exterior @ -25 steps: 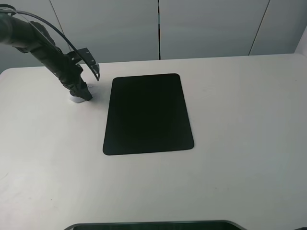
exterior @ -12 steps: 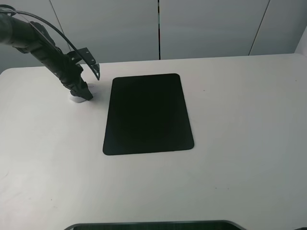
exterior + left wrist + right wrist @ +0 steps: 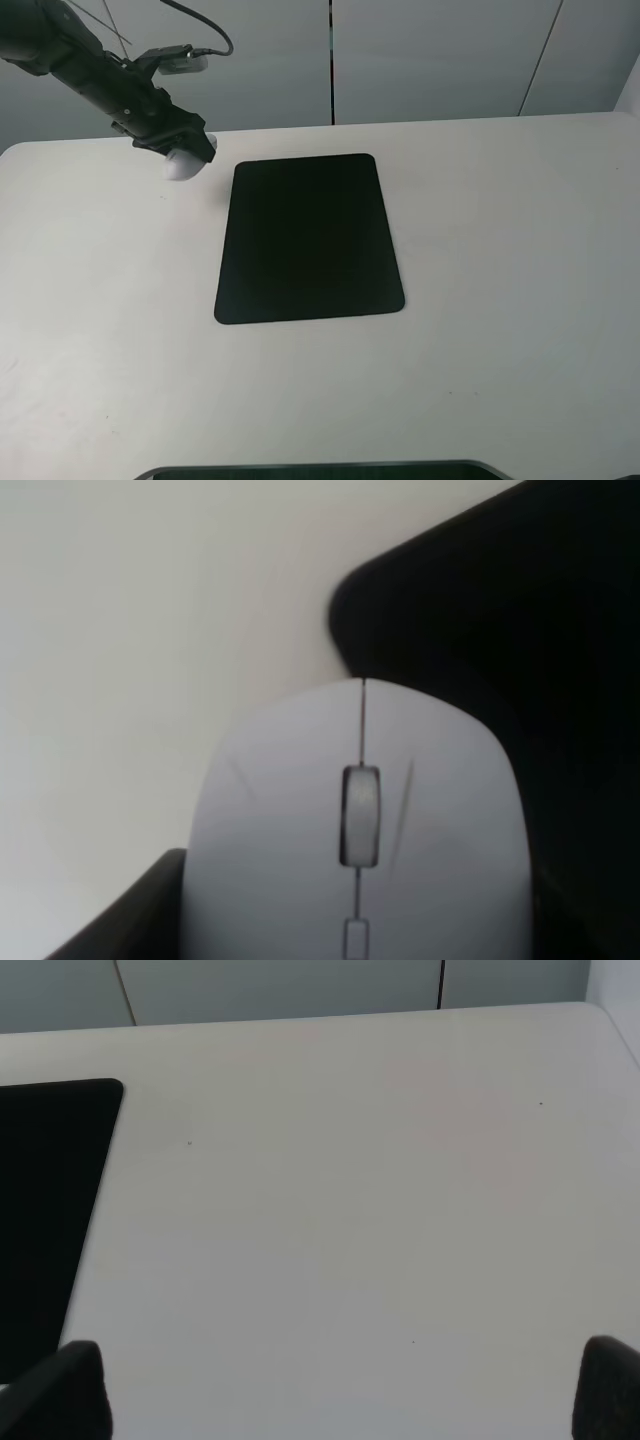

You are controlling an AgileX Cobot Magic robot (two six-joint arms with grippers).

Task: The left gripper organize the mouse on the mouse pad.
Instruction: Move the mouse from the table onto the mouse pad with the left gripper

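My left gripper (image 3: pixel 186 156) is shut on the mouse (image 3: pixel 181 166), a small white oval with a grey scroll wheel, and holds it in the air just off the far left corner of the mouse pad (image 3: pixel 308 238). In the left wrist view the mouse (image 3: pixel 358 830) fills the lower middle, one dark finger (image 3: pixel 128 922) shows beside it, and the black mouse pad's corner (image 3: pixel 470 610) lies beyond it. My right gripper (image 3: pixel 335 1400) stands open over bare table, with the mouse pad's edge (image 3: pixel 45 1190) off to one side.
The white table (image 3: pixel 500 260) spreads wide on every side of the pad. Grey wall panels (image 3: pixel 430 55) stand behind its far edge. A dark curved edge (image 3: pixel 320 470) shows at the very front.
The left gripper has lifted the mouse off the table and carried it up and toward the pad's far left corner. The arm has swung higher.
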